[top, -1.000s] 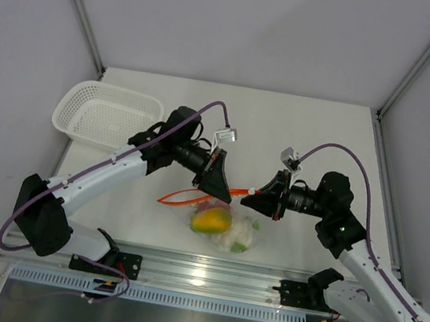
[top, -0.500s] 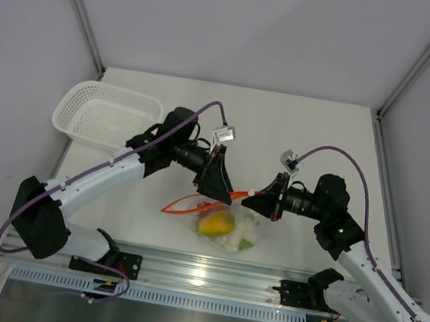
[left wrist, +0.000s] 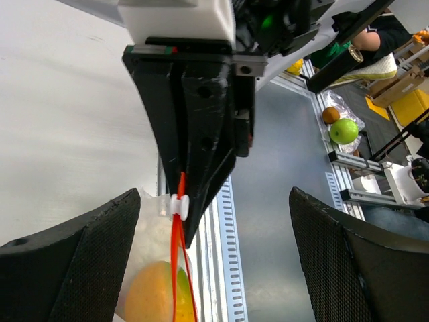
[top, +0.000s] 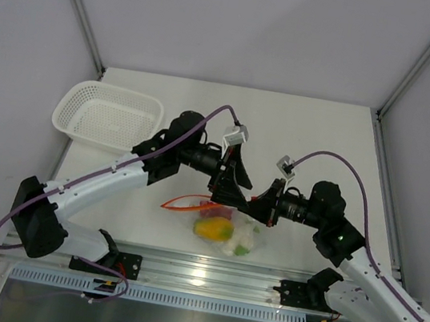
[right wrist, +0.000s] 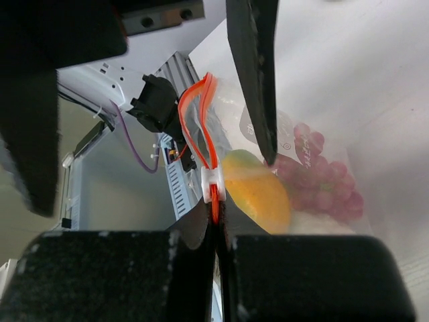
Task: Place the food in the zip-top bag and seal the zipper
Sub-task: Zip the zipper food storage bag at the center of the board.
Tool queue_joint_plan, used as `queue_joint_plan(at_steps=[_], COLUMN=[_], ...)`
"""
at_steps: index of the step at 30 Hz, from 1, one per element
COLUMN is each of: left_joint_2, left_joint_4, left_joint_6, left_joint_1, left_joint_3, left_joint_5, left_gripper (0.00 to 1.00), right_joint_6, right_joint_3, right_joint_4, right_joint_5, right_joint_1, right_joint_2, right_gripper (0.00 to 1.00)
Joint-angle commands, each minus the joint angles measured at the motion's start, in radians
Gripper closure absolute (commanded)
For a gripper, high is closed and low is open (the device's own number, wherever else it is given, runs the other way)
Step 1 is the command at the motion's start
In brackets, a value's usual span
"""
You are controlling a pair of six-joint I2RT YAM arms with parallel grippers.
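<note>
The clear zip-top bag (top: 225, 229) lies near the table's front edge. It holds the food: a yellow-orange mango (top: 213, 227), red grapes (right wrist: 322, 191) and a white-and-green piece (top: 240, 243). My right gripper (top: 259, 209) is shut on the end of the red-orange zipper (right wrist: 213, 201), just behind its white slider (right wrist: 212, 182). Past the slider the strip spreads into an open loop (right wrist: 194, 114). My left gripper (top: 235, 187) is open, and its fingers (left wrist: 67, 268) stand on either side of the right gripper's tip (left wrist: 194, 141) and the slider (left wrist: 178, 205), touching neither.
A white mesh basket (top: 107, 115) stands at the back left with nothing in it. A metal rail (top: 206, 277) runs along the front edge just below the bag. Grey walls close in both sides of the table.
My left gripper has gone from shut to open, letting go of the zipper, and has shifted right toward the right gripper. The right gripper has stayed shut on the strip and moved slightly down.
</note>
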Motion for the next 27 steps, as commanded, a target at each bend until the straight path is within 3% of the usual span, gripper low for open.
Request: queue_joint_plan(at_steps=[1, 5, 12, 15, 20, 27], left_joint_2=[0.025, 0.039, 0.048, 0.049, 0.060, 0.075], left_joint_4=[0.036, 0.033, 0.044, 0.030, 0.002, -0.032], left_joint_6=[0.021, 0.024, 0.012, 0.019, 0.024, 0.030], left_joint_1=[-0.016, -0.016, -0.016, -0.016, -0.016, -0.018], left_joint_3=[0.040, 0.034, 0.019, 0.014, 0.013, 0.013], left_joint_5=[-0.027, -0.036, -0.027, -0.038, -0.048, -0.064], left_gripper=[0.10, 0.28, 0.49, 0.50, 0.42, 0.43], right_joint_6=[0.020, 0.042, 0.058, 0.052, 0.049, 0.049], right_joint_3=[0.001, -0.016, -0.044, -0.041, -0.030, -0.025], right_joint_4=[0.017, 0.036, 0.059, 0.051, 0.047, 0.050], right_joint_5=[0.039, 0.031, 0.030, 0.036, 0.034, 0.027], right_joint_1=[0.009, 0.014, 0.015, 0.015, 0.014, 0.014], right_joint_2=[-0.029, -0.032, -0.048, -0.058, -0.060, -0.058], right_gripper=[1.00, 1.00, 1.00, 1.00, 1.00, 1.00])
